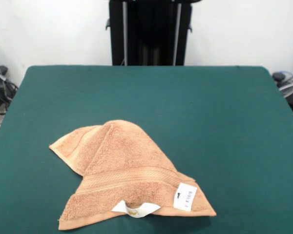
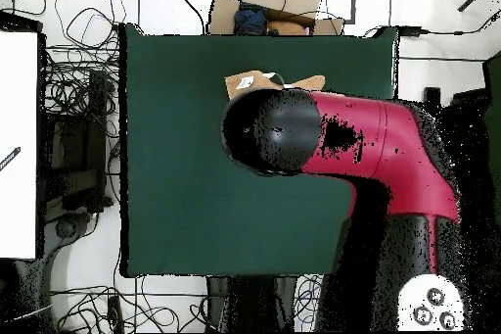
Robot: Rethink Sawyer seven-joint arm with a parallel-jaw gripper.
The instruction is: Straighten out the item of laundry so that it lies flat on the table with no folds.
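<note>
The orange-tan terry towel [image 1: 124, 170] lies crumpled near the front edge of the dark green table [image 1: 200, 107]. It is folded over itself into a rough triangle. A woven band crosses its lower part. One white tag [image 1: 185, 196] lies on its right corner, and another with yellow print [image 1: 135, 209] sits at its front edge. In the overhead view only a strip of the towel [image 2: 256, 82] shows near the table's [image 2: 176, 154] top edge. The rest is hidden under the red and black arm [image 2: 372, 144]. The gripper shows in neither view.
The black pedestal [image 1: 149, 31] stands behind the table's far side. In the overhead view a cardboard box [image 2: 279, 2] sits beyond the table's top edge. Tangled cables [image 2: 78, 105] and a white panel [image 2: 18, 144] lie to its left.
</note>
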